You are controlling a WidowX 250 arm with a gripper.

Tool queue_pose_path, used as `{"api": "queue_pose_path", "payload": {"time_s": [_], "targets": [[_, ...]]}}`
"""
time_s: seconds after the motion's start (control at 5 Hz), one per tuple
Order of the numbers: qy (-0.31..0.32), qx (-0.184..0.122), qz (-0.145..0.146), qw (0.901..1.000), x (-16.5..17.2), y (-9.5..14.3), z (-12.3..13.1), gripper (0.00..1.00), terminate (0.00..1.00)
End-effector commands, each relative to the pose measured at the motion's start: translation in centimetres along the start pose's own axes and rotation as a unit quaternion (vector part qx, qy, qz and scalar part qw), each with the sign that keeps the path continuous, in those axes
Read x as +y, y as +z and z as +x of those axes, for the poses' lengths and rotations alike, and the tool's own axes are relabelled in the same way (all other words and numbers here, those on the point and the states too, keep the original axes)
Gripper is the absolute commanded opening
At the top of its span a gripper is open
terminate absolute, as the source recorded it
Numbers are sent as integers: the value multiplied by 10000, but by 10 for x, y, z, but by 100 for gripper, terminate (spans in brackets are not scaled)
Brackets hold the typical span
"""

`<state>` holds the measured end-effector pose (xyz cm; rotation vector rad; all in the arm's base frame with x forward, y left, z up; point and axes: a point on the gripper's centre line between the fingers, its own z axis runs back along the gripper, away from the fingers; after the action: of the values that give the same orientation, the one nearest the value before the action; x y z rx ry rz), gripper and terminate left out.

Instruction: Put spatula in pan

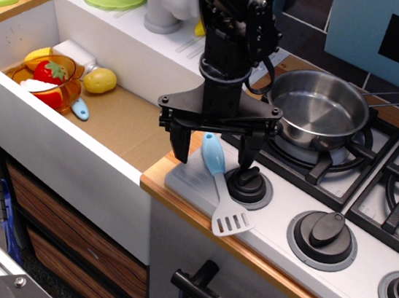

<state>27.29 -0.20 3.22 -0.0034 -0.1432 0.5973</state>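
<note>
The spatula (pixel 220 183) lies flat on the stove's grey front panel, light blue handle pointing up-left, grey slotted head toward the front edge. My gripper (pixel 213 153) is open and hangs directly over the blue handle, one finger (pixel 181 147) to its left and the other to its right by a knob, straddling it without gripping. The shiny steel pan (pixel 317 107) sits on the left rear burner just right of the gripper, its thin handle pointing right.
Black stove knobs (pixel 247 185) stand beside the spatula. To the left is a sink (pixel 122 120) holding an orange bowl (pixel 46 85) of toy food, a yellow lemon and a short blue utensil (pixel 81 109). A grey tap (pixel 164 1) stands behind.
</note>
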Motion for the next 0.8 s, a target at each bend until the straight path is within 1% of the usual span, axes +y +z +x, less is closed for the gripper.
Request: {"api": "queue_pose_path", "payload": {"time_s": [0.0, 0.2, 0.4, 0.6], "targets": [[3, -82, -92, 9999, -2, -3, 7, 100, 0], [116, 119, -158, 9997, -1, -9, 10, 0, 0], [120, 93, -188, 9997, -1, -14, 9, 0, 0], [22, -79, 12, 10000, 2, 2, 6, 0, 0]]}}
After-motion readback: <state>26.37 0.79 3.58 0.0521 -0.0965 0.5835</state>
